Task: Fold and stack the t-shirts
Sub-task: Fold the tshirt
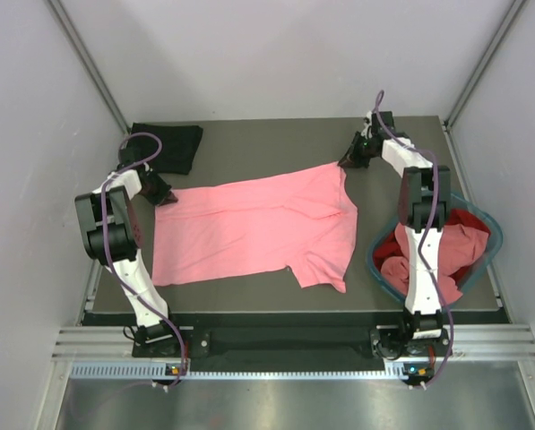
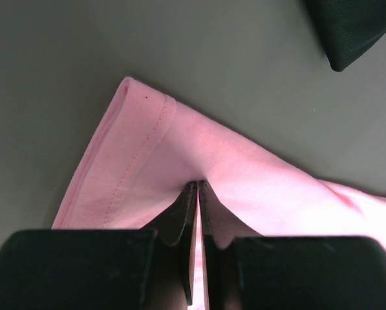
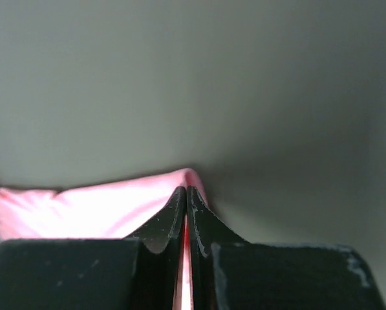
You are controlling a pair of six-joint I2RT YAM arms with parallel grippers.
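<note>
The soft salmon pink t-shirt (image 1: 258,228) lies spread flat mid-counter, its long axis running left to right and its stitched hem toward the left edge. The left gripper (image 2: 197,184) is clenched on a hem corner. The right gripper (image 3: 186,188) is clamped on the shirt's far right corner. A folded black t-shirt (image 1: 168,143) sits at the far left corner.

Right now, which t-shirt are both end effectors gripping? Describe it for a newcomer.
On the dark table, between the arms, lies the salmon pink t-shirt, spread out. The left end effector and right end effector pinch its far edge. Only it is pink and gripped; the black t-shirt lies far left.
</note>
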